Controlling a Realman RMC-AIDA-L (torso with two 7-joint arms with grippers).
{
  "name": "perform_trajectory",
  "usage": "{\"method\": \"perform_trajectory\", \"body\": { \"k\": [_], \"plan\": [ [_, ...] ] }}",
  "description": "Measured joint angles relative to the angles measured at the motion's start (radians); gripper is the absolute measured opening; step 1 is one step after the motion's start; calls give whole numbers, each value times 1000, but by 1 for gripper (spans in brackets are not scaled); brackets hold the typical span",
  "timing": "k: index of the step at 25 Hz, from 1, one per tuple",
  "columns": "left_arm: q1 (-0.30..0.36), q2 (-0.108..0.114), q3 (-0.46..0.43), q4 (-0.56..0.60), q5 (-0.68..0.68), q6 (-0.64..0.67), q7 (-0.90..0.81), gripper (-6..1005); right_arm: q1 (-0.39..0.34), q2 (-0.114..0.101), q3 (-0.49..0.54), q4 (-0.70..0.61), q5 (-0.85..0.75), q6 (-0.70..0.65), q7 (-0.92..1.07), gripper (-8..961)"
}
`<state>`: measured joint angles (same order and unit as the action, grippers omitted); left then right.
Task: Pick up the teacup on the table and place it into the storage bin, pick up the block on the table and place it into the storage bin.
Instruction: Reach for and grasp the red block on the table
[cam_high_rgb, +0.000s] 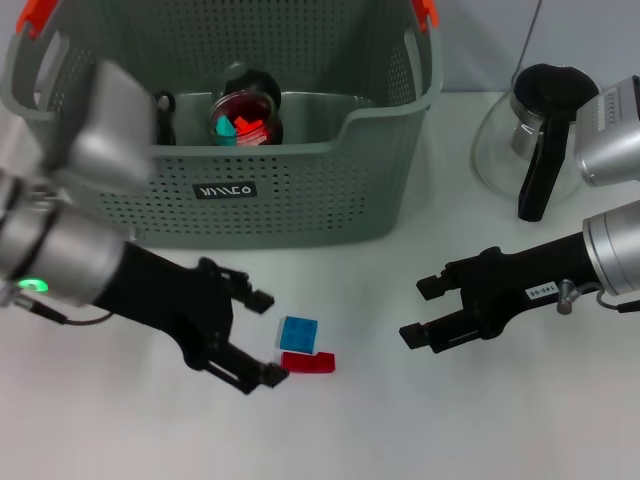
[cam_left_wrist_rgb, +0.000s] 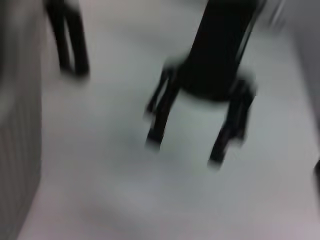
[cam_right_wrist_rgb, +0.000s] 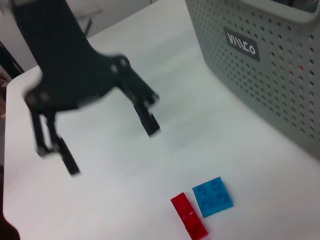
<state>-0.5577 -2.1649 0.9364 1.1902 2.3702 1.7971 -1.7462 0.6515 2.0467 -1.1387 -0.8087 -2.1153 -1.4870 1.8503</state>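
Nearby, left hand (cam_high_rgb: 262, 338) spread beside red block (cam_high_rgb: 308, 363), right hand (cam_high_rgb: 425, 310) spread, teacup (cam_high_rgb: 247, 118) in storage bin (cam_high_rgb: 300, 190)

Open left tool (cam_high_rgb: 262, 338) beside 2 blocks (cam_high_rgb: 303, 345)

Perforated matt plastic storage bin (cam_high_rgb: 300, 200); glossy blocks (cam_high_rgb: 300, 345).

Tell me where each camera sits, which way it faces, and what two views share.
Head view: on the head, looking forward and down at the table, storage bin, both arms; open left gripper beside the blue block and red block.
Left wrist view: on the left arm, looking across the table at the open right gripper.
Right wrist view: on the right arm, looking at the left gripper, blocks, bin.
Shared: head and right wrist views both show blocks, bin, left gripper.
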Motion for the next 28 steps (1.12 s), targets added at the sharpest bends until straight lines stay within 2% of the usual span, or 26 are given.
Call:
{"method": "perform_trajectory", "body": {
  "k": [3, 5, 11, 14, 18, 23, 28],
  "plan": [
    [29, 7, -140, -37, -97, 83, 143, 937, 2, -1, -4, 1, 0, -3, -7, 853],
    [52, 19, -229, -85, -153, 143, 248, 937, 3, 2, -5, 2, 0, -10, -24, 853],
    [84, 56, -474, -229, -187, 240, 422, 936, 22, 21, -20, 5, 0, -25, -92, 853],
    [115, 52, -518, -243, -192, 248, 473, 936, 46, 33, -57, 10, -3, -16, -107, 853],
    [130, 44, -524, -254, -190, 242, 490, 936, 91, 51, -123, 26, -21, 36, -108, 853],
    [130, 39, -524, -274, -189, 236, 489, 936, 150, 62, -220, 81, -9, 152, -108, 853],
    [130, 36, -521, -291, -186, 223, 488, 936, 185, 64, -337, 135, 76, 290, -108, 853]
  ]
}}
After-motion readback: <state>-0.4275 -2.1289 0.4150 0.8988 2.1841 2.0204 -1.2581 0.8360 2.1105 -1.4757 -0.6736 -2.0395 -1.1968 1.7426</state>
